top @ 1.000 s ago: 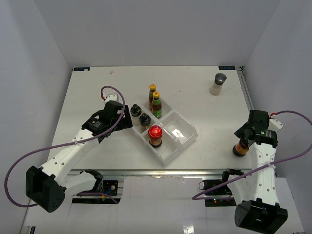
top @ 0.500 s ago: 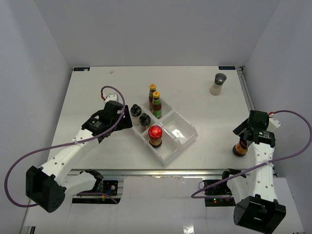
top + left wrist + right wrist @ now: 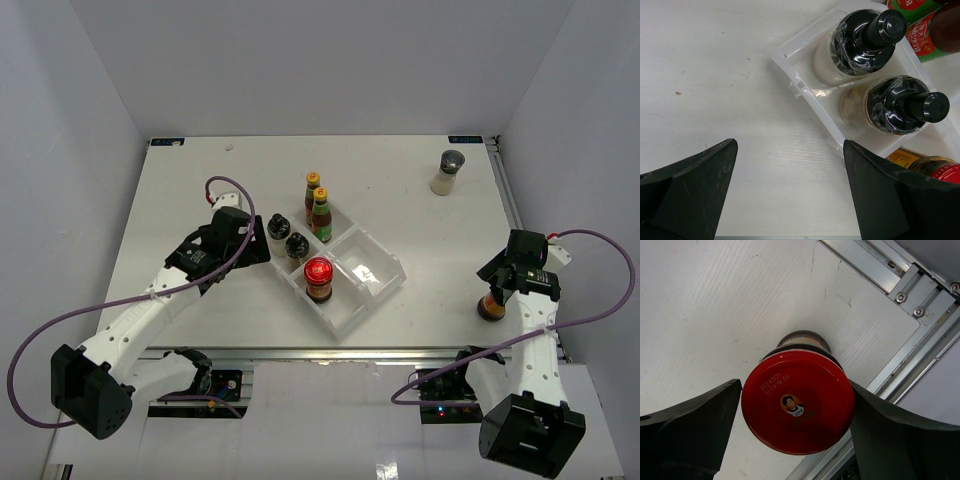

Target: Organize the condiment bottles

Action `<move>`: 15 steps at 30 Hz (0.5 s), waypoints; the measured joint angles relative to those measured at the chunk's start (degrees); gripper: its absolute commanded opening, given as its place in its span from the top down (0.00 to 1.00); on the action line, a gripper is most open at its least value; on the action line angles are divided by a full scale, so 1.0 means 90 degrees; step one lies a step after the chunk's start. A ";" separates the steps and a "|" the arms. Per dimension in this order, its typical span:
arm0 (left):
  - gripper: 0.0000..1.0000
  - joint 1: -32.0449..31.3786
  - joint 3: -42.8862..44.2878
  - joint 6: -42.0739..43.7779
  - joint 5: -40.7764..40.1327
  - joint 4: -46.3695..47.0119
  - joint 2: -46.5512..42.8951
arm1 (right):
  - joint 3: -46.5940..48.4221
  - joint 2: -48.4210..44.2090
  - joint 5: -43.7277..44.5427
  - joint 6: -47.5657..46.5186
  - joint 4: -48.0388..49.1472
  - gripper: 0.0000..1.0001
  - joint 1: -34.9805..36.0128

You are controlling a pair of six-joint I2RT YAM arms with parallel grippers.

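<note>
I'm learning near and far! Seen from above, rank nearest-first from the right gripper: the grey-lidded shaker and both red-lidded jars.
1. Red-lidded jar, right edge, between the right gripper's jaws.
2. Grey-lidded shaker, back right.
3. Other red-lidded jar, in the tray, middle.

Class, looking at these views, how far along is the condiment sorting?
Done: two yellow-capped sauce bottles, two black-capped bottles and one red-lidded jar stand in the tray. In hand: the right end effector brackets the second red-lidded jar, grip uncertain. Left: that jar and the grey-lidded shaker, both outside the tray. The left end effector is open, empty.
</note>
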 measured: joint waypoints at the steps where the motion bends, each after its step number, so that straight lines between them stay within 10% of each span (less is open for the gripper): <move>1: 0.02 0.0001 -0.0001 0.0001 -0.0012 -0.0004 -0.0005 | -0.0013 -0.0004 0.0010 -0.0003 0.0010 0.29 -0.0007; 10: 0.02 0.0001 -0.0009 -0.0003 -0.0083 -0.0015 -0.0099 | -0.0062 -0.0007 0.0079 -0.0321 0.0170 0.90 -0.0027; 15: 0.02 0.0004 -0.0014 -0.0001 -0.0087 -0.0015 -0.0116 | -0.0062 0.0011 -0.0138 -0.0688 0.0306 0.92 -0.0027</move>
